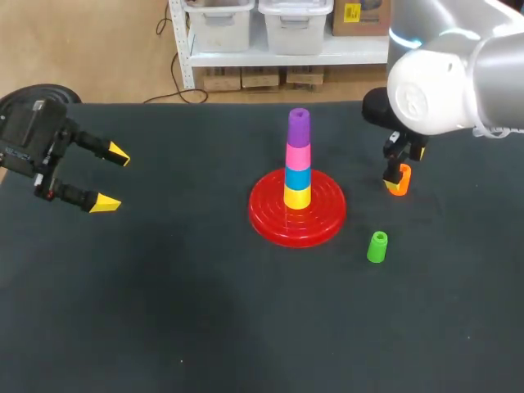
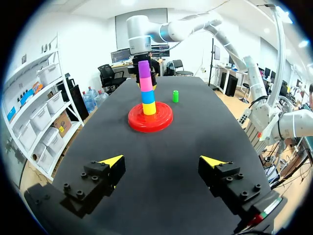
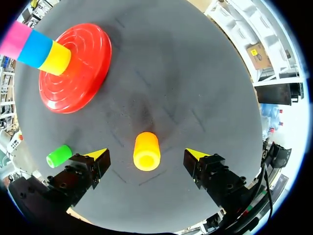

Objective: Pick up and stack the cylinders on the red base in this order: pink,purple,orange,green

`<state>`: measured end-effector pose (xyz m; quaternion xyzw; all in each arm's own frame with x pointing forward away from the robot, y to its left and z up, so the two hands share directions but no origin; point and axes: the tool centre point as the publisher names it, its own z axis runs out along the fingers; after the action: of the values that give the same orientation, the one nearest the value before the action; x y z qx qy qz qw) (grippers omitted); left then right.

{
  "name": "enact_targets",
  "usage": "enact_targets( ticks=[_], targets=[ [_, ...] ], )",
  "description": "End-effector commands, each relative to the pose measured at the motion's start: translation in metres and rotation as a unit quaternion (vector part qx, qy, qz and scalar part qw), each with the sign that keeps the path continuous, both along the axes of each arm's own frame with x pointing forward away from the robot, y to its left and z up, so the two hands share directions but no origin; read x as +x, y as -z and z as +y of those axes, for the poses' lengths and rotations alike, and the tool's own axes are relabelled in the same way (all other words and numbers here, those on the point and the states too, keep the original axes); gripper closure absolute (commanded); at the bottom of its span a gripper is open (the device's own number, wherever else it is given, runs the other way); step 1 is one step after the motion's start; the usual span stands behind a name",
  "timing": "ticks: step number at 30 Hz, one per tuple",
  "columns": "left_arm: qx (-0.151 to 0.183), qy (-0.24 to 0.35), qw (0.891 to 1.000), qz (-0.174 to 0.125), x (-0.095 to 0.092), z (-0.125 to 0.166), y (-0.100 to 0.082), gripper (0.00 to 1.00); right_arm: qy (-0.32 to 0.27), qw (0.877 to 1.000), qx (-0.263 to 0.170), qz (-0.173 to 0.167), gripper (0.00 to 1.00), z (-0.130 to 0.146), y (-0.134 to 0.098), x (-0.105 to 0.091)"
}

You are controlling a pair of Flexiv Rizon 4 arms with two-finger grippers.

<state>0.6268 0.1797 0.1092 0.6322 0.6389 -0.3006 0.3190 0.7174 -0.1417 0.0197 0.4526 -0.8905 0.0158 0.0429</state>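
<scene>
Orange cylinder: on table, centred between spread fingers of right gripper, untouched, apparently lined up for pickup. Next due atop purple cylinder on red base. Green cylinder: beside base, last. Left gripper: wide, well clear.

My right gripper hangs over the orange cylinder, right of the red base; the green cylinder stands front-right.
</scene>
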Motion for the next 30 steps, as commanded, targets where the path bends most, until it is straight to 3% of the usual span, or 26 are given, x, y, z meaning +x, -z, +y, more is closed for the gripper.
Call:
enact_targets(
  ticks=[1,5,6,8,9,30],
  targets=[
    [-0.001,0.0,1.0,-0.003,-0.001,0.0006,0.0009,0.0,0.0,1.0,-0.001,-0.005,0.0,-0.0001,0.0007,-0.003],
    [-0.001,0.0,1.0,-0.003,-0.001,0.0006,0.0009,0.0,0.0,1.0,-0.003,-0.004,0.0,0.0002,0.0014,-0.003],
    [-0.001,0.0,1.0,-0.003,-0.001,0.0006,0.0009,0.0,-0.001,1.0,-0.004,-0.003,0.17,0.0005,0.0017,-0.0033],
    [-0.001,0.0,1.0,-0.003,-0.001,0.0006,0.0009,0.0,-0.001,1.0,-0.004,-0.003,0.96,0.0004,0.0018,-0.0033],
    [-0.001,0.0,1.0,-0.003,-0.001,0.0006,0.0009,0.0,-0.001,1.0,-0.004,-0.003,1.0,0.0003,0.0018,-0.0033],
    [-0.001,0.0,1.0,-0.003,-0.001,0.0006,0.0009,0.0,-0.006,1.0,-0.011,-0.002,1.0,-0.001,0.0002,-0.0065]
  ],
)
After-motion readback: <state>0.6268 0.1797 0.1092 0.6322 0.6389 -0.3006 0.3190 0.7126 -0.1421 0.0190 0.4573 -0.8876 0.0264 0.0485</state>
